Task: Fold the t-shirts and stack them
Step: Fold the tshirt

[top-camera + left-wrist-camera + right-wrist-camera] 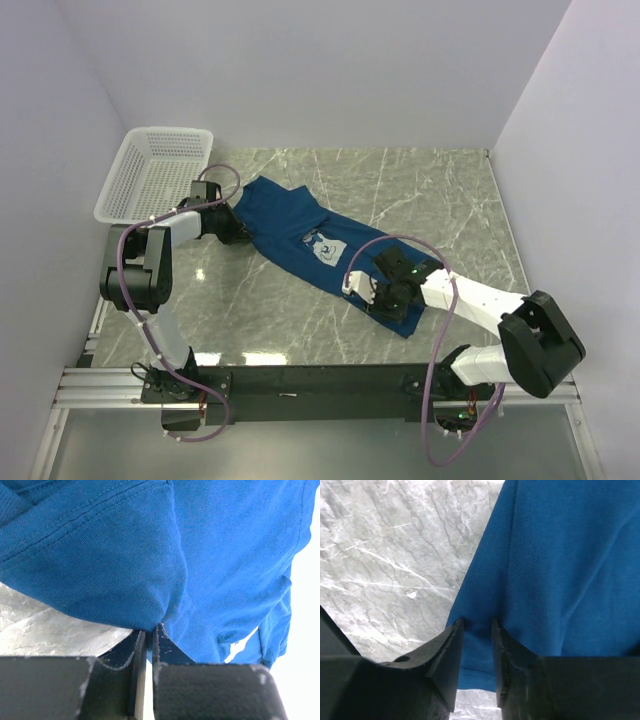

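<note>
One dark blue t-shirt (290, 215) lies stretched diagonally on the marble table, its pale square print (325, 246) facing up. My left gripper (238, 228) is at the shirt's far-left end. In the left wrist view it (149, 630) is shut on a bunched fold of the blue cloth (125, 555), a little above the table. My right gripper (386, 300) is at the shirt's near-right end. In the right wrist view it (477, 624) has its jaws still partly open over the cloth (560, 555) near its edge, closing but not yet gripping it.
A white mesh basket (150, 175) stands at the far left, just behind my left arm. Walls close the table on the left, back and right. Bare marble (430, 190) lies right of the shirt and in front of it (250, 310).
</note>
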Robot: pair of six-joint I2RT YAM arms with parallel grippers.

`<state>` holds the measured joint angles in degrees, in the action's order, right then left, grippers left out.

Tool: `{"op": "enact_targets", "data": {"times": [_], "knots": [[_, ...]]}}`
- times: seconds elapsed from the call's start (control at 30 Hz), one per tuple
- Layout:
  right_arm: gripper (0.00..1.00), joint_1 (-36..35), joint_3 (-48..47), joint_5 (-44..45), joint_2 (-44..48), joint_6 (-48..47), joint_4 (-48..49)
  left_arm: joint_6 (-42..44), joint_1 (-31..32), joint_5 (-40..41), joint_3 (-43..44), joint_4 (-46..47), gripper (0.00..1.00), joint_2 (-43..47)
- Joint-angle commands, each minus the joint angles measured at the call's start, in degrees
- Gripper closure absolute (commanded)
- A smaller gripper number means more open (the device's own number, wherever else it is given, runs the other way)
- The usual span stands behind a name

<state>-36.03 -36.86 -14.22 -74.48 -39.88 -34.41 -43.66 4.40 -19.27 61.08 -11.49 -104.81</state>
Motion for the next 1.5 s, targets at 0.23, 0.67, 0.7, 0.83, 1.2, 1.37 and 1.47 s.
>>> {"op": "enact_targets", "data": {"times": [0.23,0.67,0.7,0.83,1.2,1.37,1.47], "knots": [[1.0,-0.4,-1.7,-2.2,4.5,-2.0,-3.5,1.6,-0.2,-1.7,0.4,0.9,0.9,2.0],[0.88,-0.5,1.8,-6.1,20.0,-16.0,-15.9,2.1,-1.2,-1.8,1.0,0.1,0.91,1.8],[0.84,-0.6,2.6,-5.8,19.7,-16.6,-16.6,2.1,-1.2,-1.9,1.0,0.1,0.9,1.8],[0.66,-0.7,2.9,-5.3,19.5,-18.5,-19.0,1.9,-1.2,-2.1,1.1,0.1,0.91,0.9],[0.5,12.5,-5.6,-9.2,10.4,-9.8,-10.1,3.1,-1.2,-2.4,2.2,-0.8,0.91,1.1],[0.45,23.3,-15.6,-13.3,-1.9,6.5,0.7,5.0,-1.2,-6.1,0.5,4.1,0.84,5.8],[0.42,25.3,-23.7,-15.3,-11.5,15.9,2.9,6.6,-1.2,-8.3,0.5,5.9,0.66,10.9]]}}
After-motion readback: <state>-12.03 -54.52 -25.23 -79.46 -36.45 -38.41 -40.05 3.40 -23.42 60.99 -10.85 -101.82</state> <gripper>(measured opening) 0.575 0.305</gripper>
